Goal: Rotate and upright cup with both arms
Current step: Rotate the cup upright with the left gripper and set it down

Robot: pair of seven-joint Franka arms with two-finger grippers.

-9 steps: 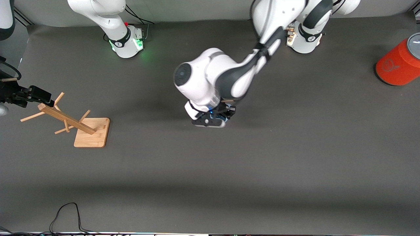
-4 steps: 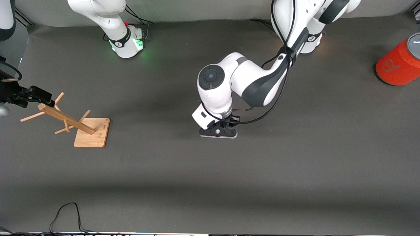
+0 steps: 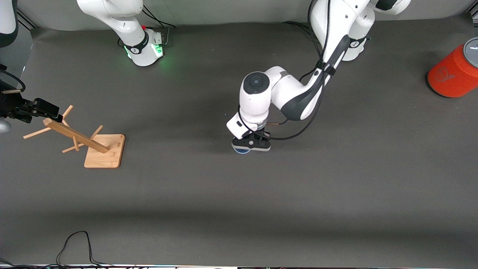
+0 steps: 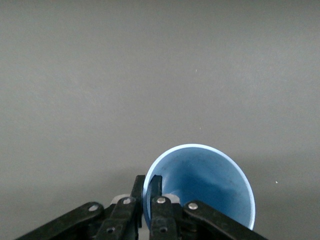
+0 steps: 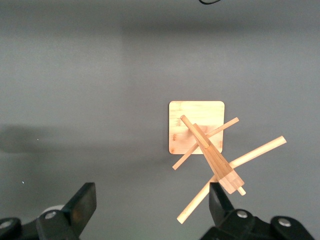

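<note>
The left claw (image 3: 251, 146) is near the middle of the worktop (image 3: 336, 179), closed on the rim of the cup (image 4: 202, 187), one finger inside the wall and one outside. The cup shows just below the claw in the front view. The right claw (image 5: 150, 212) hangs wide apart over the peg rack (image 3: 80, 138) at the right arm's end of the worktop. The can (image 3: 453, 71) stands at the left arm's end, well apart from the cup. A cable (image 3: 76, 244) lies at the edge nearest the front camera.
</note>
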